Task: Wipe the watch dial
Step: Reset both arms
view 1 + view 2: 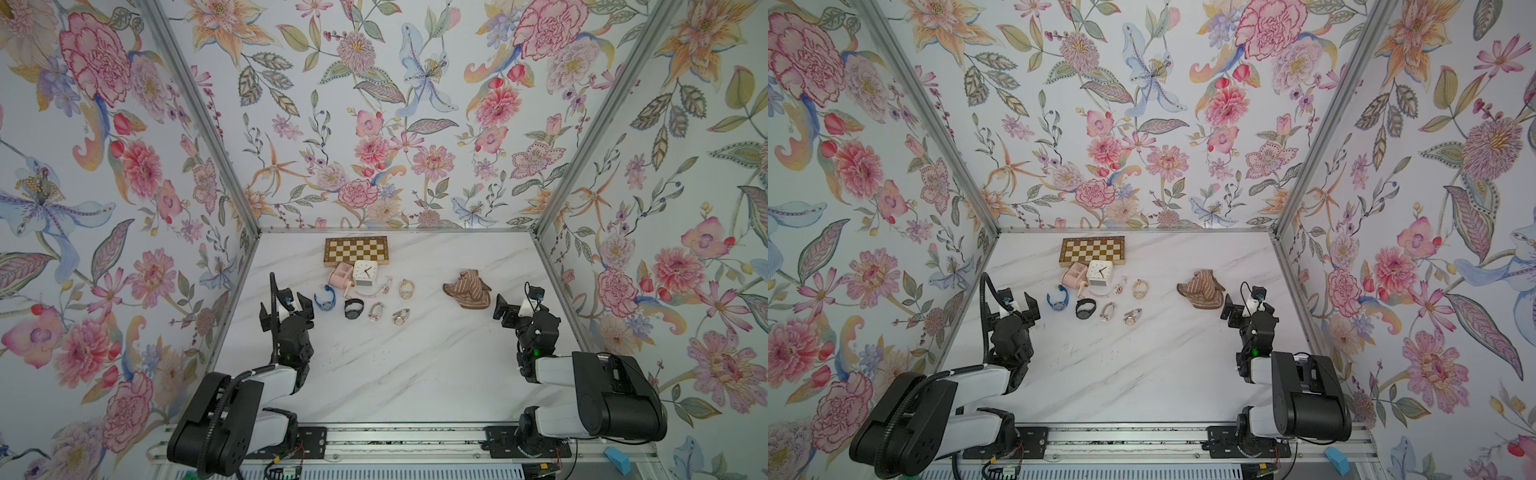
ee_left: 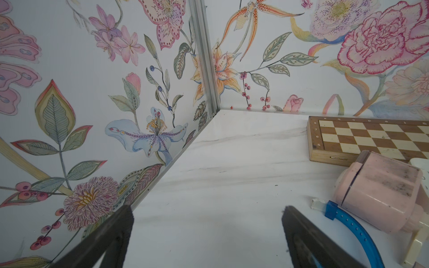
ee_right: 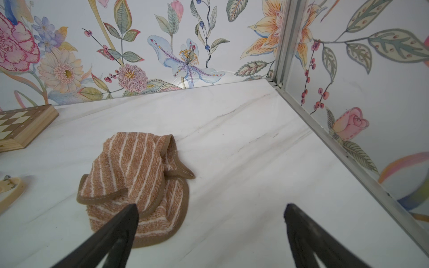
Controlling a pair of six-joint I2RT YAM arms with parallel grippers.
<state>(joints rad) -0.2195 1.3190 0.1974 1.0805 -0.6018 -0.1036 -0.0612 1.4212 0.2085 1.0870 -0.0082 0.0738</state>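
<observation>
step: fetch cloth (image 1: 467, 289), I judge | jaws: left jaws, right jaws both wide apart; empty | cloth: crumpled; 10 o'clock of right jaws | watches (image 1: 353, 308): clustered; desk (image 1: 415, 365) 11 o'clock | tip: pinch raised fold; lift clear

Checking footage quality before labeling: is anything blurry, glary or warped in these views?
Both top views: even light, wide-lens walls splay outward, black watch dial too small to read. Left wrist view: left end effector fingers dark and blurred, chessboard sharp. Right wrist view: cloth crisp, faint glare arc low on the walls.
</observation>
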